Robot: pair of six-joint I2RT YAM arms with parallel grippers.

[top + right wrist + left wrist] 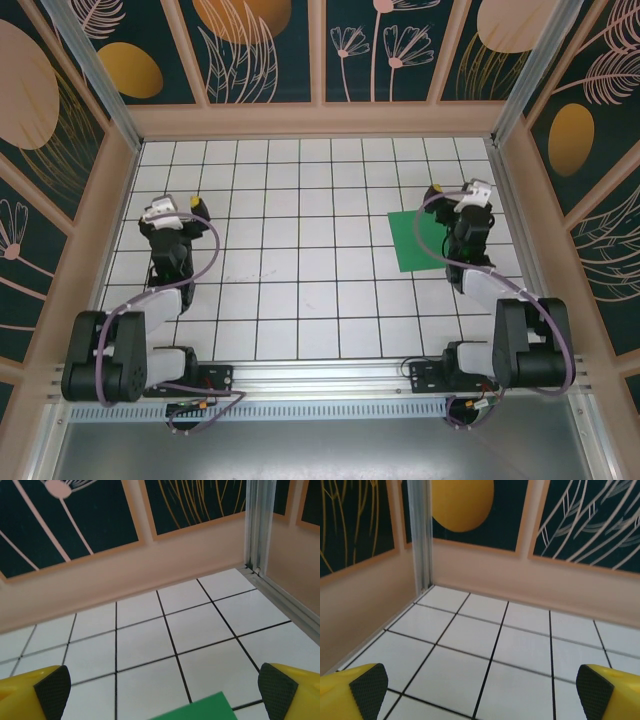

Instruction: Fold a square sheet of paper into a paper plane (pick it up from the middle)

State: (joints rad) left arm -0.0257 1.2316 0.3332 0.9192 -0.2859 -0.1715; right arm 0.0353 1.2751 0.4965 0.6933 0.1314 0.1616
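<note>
On the right half of the white tiled table, the square sheet of paper lay flat and unfolded, bright green against the black grid lines, with its right edge hidden under the right arm. The right gripper sat at the far right corner of the sheet, pointing toward the far wall, with its jaws spread wide and nothing held between them. In the right wrist view the right gripper showed both black pads at the outer edges of the picture, and one green corner of the sheet lay low between them, touched by neither. Well apart from the paper, on the left side of the table, the left gripper also faced the far wall. Its jaws stood fully apart and empty. In the left wrist view the left gripper had its yellow fingers in the bottom corners, with bare white tiles between them and the far left corner post ahead.
</note>
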